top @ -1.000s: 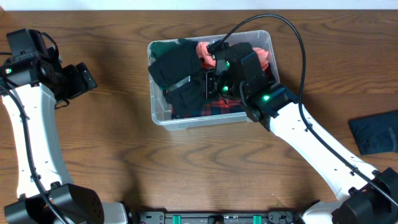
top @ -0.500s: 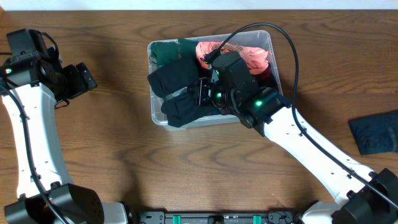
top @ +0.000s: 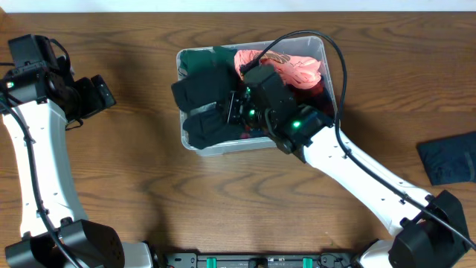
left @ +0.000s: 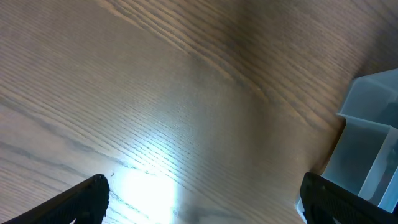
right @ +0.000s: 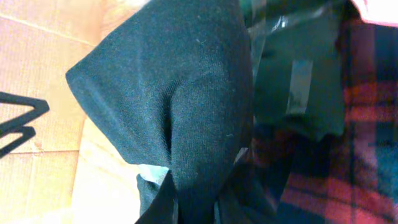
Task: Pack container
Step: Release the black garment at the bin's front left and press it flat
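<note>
The clear plastic container (top: pixel 320 46) sits at the table's upper middle, holding dark green, pink and red-plaid clothes. My right gripper (top: pixel 234 112) is above it, shut on a black garment (top: pixel 202 89) that drapes over the container's left part. In the right wrist view the black garment (right: pixel 186 106) fills the middle, with red plaid cloth (right: pixel 360 124) to the right. My left gripper (top: pixel 100 93) hovers open and empty over bare table far left of the container; its view shows the container's corner (left: pixel 373 143) at the right edge.
A dark blue folded garment (top: pixel 448 158) lies on the table at the far right. My right arm's cable arcs over the container's far side. The wooden table (top: pixel 111 171) stretches around.
My right gripper has moved slightly left and down, with the black garment still over the container's left part. The left arm has not moved.
</note>
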